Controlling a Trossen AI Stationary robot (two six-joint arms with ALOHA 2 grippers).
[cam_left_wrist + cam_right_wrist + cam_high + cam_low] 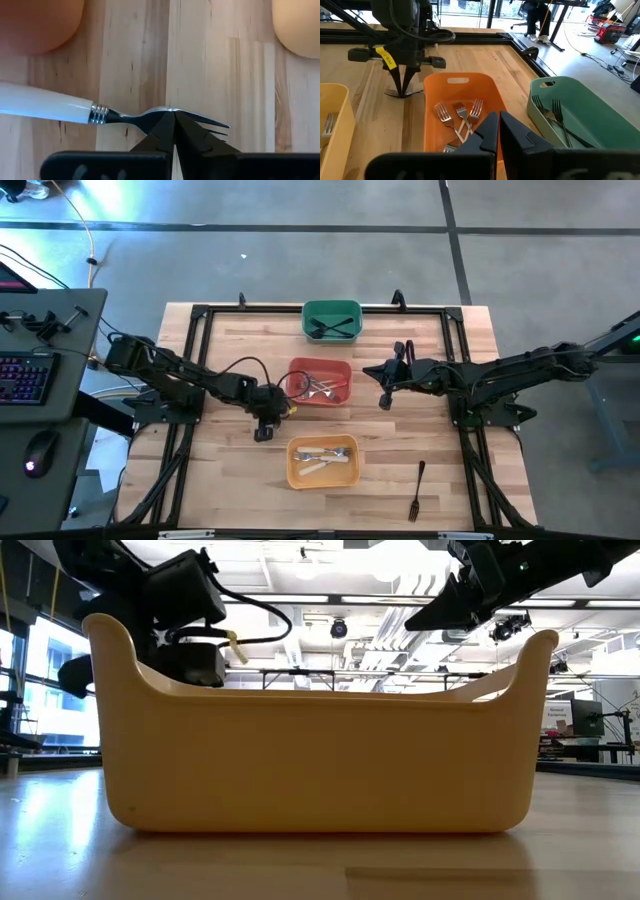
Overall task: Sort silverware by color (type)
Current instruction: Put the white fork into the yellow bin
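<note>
We see the left gripper (174, 120) lowered to the wooden table (230, 480) just left of the red bin (340, 370), its fingers pressed together on the head of a white-handled fork (45, 104) that lies flat on the boards between the red bin and the yellow bin (295, 470). In the right wrist view we find that same gripper (402, 90) standing upright with its tips on the fork beside the red bin's left wall. The right gripper (384, 385) hangs above the table just right of the red bin, its fingers pressed together and holding nothing. Inside the red bin we see several forks with pale tines (460, 117); the green bin (310, 315) at the far edge holds dark forks (555, 117), and the yellow bin near us holds white-handled utensils (322, 458). One dark fork (417, 490) lies alone on the near right part of the table.
</note>
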